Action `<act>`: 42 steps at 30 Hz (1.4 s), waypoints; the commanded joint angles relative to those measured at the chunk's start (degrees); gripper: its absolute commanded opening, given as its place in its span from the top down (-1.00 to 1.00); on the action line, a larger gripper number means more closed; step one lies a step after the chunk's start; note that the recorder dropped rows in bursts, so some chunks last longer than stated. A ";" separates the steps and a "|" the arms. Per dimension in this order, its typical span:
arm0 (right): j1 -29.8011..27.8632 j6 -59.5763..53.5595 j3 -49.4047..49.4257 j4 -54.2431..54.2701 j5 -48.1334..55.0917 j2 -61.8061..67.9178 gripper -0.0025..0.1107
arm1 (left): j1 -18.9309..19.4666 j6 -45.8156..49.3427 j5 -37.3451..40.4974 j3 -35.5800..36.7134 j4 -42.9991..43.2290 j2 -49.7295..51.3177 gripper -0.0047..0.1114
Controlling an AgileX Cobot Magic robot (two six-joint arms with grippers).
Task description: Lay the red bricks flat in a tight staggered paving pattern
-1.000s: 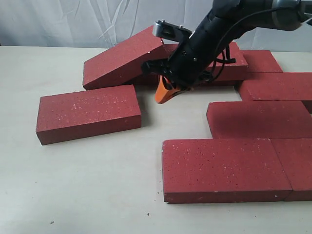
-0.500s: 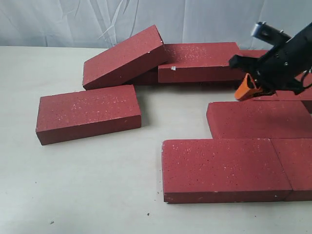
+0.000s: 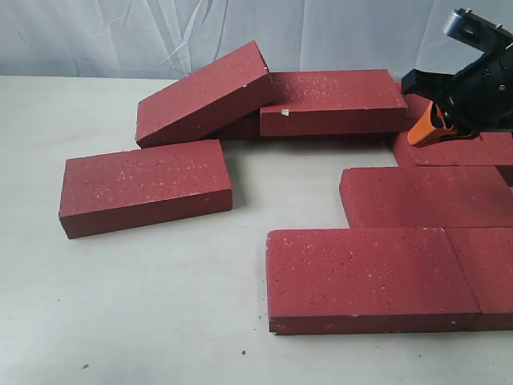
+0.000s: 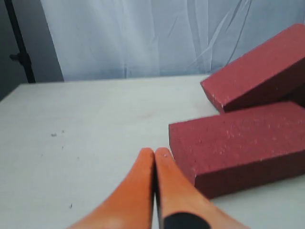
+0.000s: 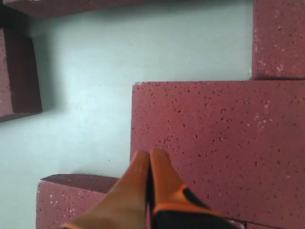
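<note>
Several red bricks lie on the table. One loose brick (image 3: 146, 187) lies flat at the left. A tilted brick (image 3: 204, 92) leans on the back brick (image 3: 337, 100). Laid bricks (image 3: 365, 277) (image 3: 425, 195) form staggered rows at the right. My right gripper (image 3: 429, 128) hangs shut and empty above the back right bricks; its wrist view has it (image 5: 150, 152) over a flat brick (image 5: 219, 143). My left gripper (image 4: 155, 151) is shut, holds nothing, and hangs well above the table beside the loose brick (image 4: 238, 143), with the tilted brick (image 4: 257, 67) beyond. It is out of the exterior view.
A pale tabletop (image 3: 144, 305) stretches across the front left. A white curtain (image 3: 120, 36) hangs behind the table. A bare gap (image 3: 296, 172) lies between the loose brick, the back pile and the laid rows.
My right arm has swung from the middle, near the tilted brick, over to the far right edge. Its fingers stay shut. No brick has moved.
</note>
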 commanded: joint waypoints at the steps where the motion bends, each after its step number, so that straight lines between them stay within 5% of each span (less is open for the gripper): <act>1: -0.35 -0.39 0.31 0.15 -0.14 -0.50 0.97 | -0.35 -0.12 -10.86 0.22 0.00 -0.32 0.92; 29: -0.35 -0.39 0.31 0.16 -0.82 -0.50 0.97 | -0.35 0.29 -32.69 0.22 -0.36 -0.32 0.92; 37: -0.35 -0.39 0.31 0.16 -0.82 -0.50 0.97 | -0.35 1.25 -39.35 -1.03 -10.85 -0.32 0.92; 42: -0.35 -0.39 0.31 0.16 -0.82 -0.50 0.97 | -0.35 15.39 -38.99 -9.12 -19.45 4.58 0.92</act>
